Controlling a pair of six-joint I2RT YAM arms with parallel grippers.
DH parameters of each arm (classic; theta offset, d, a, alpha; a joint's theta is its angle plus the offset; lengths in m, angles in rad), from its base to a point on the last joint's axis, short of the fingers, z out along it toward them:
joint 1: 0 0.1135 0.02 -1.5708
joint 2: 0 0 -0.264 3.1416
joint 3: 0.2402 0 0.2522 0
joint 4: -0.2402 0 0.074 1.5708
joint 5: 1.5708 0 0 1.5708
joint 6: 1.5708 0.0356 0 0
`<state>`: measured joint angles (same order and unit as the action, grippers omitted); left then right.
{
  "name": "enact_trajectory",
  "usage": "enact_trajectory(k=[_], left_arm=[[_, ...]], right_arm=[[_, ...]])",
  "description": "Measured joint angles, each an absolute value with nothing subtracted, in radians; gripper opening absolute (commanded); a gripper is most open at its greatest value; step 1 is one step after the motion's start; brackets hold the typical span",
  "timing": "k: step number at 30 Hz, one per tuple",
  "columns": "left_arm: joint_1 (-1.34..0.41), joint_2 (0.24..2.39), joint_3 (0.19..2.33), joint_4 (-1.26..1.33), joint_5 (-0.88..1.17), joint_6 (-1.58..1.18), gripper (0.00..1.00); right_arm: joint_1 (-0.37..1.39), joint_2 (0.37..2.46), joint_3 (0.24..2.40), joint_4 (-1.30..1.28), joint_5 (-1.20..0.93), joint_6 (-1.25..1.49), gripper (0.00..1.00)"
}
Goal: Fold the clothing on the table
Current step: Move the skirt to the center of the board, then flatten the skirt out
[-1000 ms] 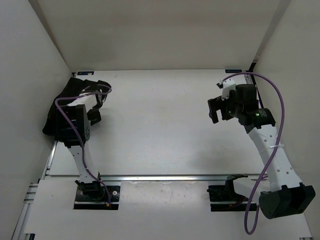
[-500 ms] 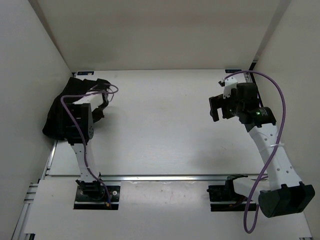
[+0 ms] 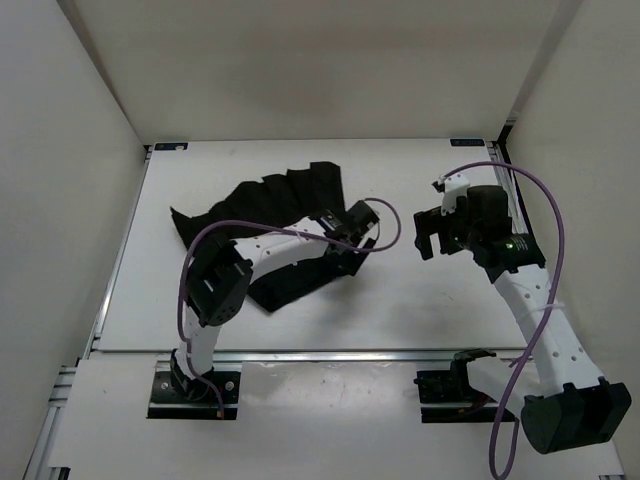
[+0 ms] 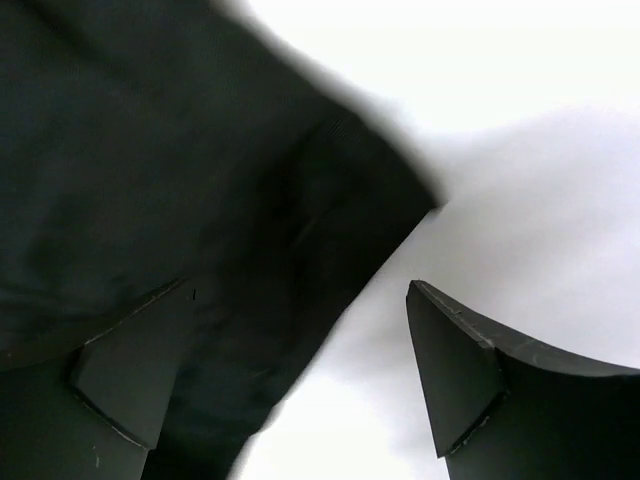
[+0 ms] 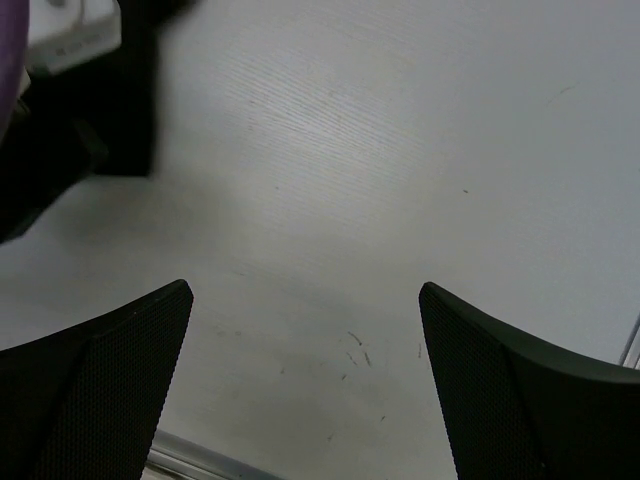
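Note:
The black clothing (image 3: 270, 205) lies spread and rumpled across the middle-left of the white table (image 3: 400, 300). My left arm reaches over it, and the left gripper (image 3: 352, 240) sits at the garment's right edge. In the left wrist view the left gripper (image 4: 300, 370) is open: the clothing (image 4: 150, 150) runs under the left finger (image 4: 130, 370), and bare table (image 4: 520, 150) shows by the right finger. My right gripper (image 3: 425, 232) hovers just right of the left one. It is open (image 5: 305, 370) over bare table (image 5: 400, 150), with nothing between its fingers.
An aluminium rail (image 3: 330, 353) crosses the table's near side in front of the arm bases. White walls close in the left, back and right. Purple cables (image 3: 550, 230) loop off both arms. The left gripper (image 5: 90, 110) fills the right wrist view's upper left corner.
The left arm swung from the far-left wall to the table's middle. The clothing came with it out of the left corner and now lies spread out. The right gripper shifted slightly.

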<state>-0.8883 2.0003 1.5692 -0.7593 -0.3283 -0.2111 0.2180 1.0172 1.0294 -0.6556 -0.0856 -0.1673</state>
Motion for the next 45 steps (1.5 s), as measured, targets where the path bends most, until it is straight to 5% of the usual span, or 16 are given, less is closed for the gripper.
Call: enact_trajectory(k=[6, 12, 19, 31, 45], left_arm=[[-0.905, 1.902, 1.617, -0.731, -0.303, -0.214, 0.99], [-0.690, 1.554, 1.436, -0.705, -0.319, -0.260, 0.98], [-0.736, 1.480, 1.169, -0.730, -0.181, -0.401, 0.99], [-0.679, 1.096, 0.741, -0.529, -0.006, -0.772, 0.99], [-0.682, 1.180, 0.662, -0.320, -0.006, -0.896, 0.98]], right_arm=[[0.231, 1.012, 1.009, -0.643, -0.135, -0.158, 1.00], [0.157, 1.091, 0.983, -0.645, -0.297, -0.114, 0.99], [-0.040, 1.261, 0.965, -0.647, -0.495, -0.086, 0.99], [0.059, 1.488, 0.952, -0.615, -0.659, -0.164, 0.99], [0.082, 1.523, 0.879, -0.482, -0.714, -0.164, 1.00]])
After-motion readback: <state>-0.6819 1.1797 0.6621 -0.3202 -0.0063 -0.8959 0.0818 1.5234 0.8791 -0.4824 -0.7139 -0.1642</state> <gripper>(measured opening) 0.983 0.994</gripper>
